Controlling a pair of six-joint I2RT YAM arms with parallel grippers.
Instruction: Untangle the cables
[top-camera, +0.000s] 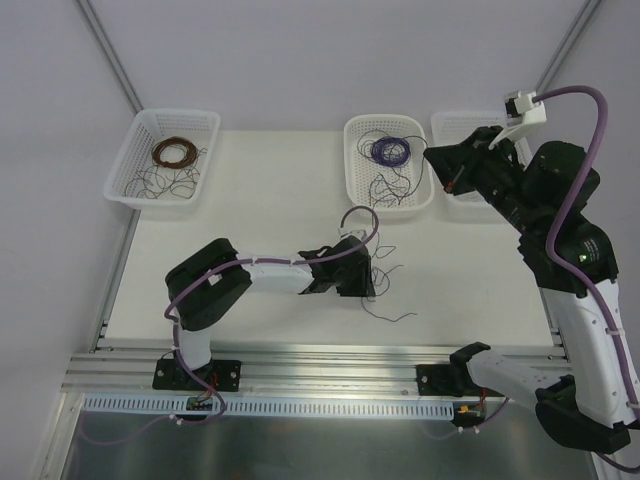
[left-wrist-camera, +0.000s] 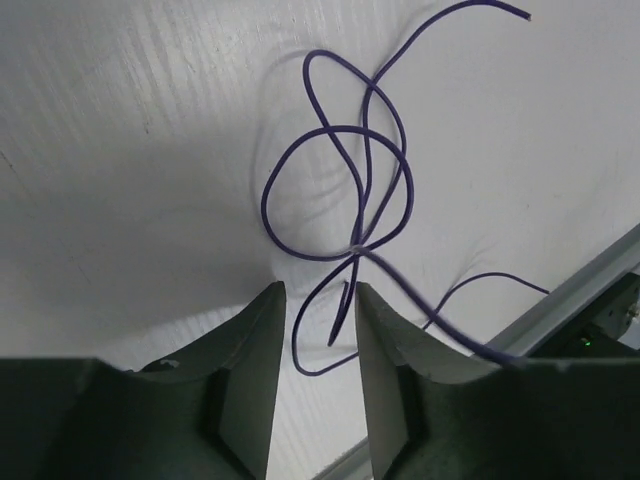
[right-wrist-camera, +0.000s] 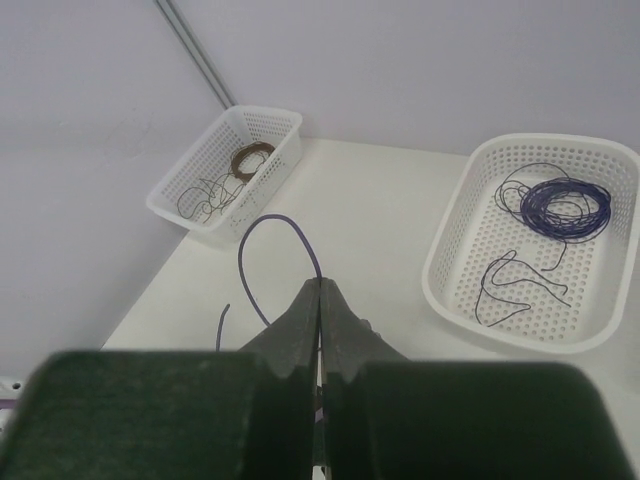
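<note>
Purple cables (left-wrist-camera: 357, 245) lie tangled, one end inside the half-open left gripper (left-wrist-camera: 318, 295), ungripped; right gripper (right-wrist-camera: 320, 290) fully closed, holding one cable up.

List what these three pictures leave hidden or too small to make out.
- Top view: the right basket's contents, covered by the right arm.
- Top view: the tangled wires, too thin to trace.
- Left wrist view: where the purple wire runs behind a finger.

Robot lab: white table (top-camera: 270, 200), aluminium mounting rail (top-camera: 320, 362), plain enclosure walls (top-camera: 300, 50).
</note>
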